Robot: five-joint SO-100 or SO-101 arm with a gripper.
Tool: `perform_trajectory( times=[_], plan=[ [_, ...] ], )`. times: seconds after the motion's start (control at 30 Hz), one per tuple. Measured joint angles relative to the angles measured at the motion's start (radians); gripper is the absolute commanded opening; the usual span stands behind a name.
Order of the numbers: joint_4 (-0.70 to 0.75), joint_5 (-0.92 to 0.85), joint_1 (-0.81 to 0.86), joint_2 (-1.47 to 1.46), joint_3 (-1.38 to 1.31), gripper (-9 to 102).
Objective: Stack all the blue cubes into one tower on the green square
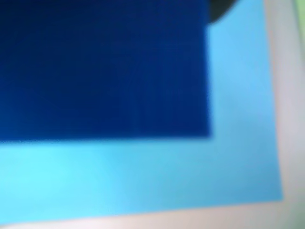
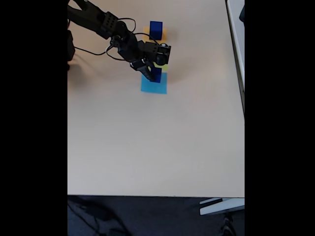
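In the fixed view the arm reaches in from the upper left of the frame, and its tool [image 2: 151, 70] hangs over a dark blue cube [image 2: 156, 74] that stands on the light-blue paper square [image 2: 153, 86], a little above the middle of the picture. The view is too small to show whether the fingers are closed on the cube or merely straddle it, so I cannot tell the tool's opening or whether it has a hold.

The wrist view shows the same cube [image 1: 102, 69] blurred and very close, filling the upper left, with its straight edges set against the light-blue paper [image 1: 143, 181] and a strip of pale counter [image 1: 290, 119] at the right edge.

A second blue cube [image 2: 156, 28] sits on the orange-yellow square [image 2: 147, 32] near the top of the fixed view. The green square [image 2: 162, 66] shows as a sliver of lime between the two, mostly hidden under the arm.

The cube looks solid, rigid and light, with flat smooth faces and sharp corners. It should not deform, but smooth sides could slip under a weak pinch. The best hold, as I judge it, is across two opposite vertical faces, around mid-height and square to them, so the cube stays level for stacking.
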Motion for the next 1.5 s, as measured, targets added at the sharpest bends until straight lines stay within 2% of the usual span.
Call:
perform_trajectory(
  times=[0.33, 1.5],
  plan=[
    [-0.051, 0.012, -0.005, 0.000, 0.038, 9],
    [-0.063, 0.014, -0.005, 0.000, 0.046, 19]
  ],
)
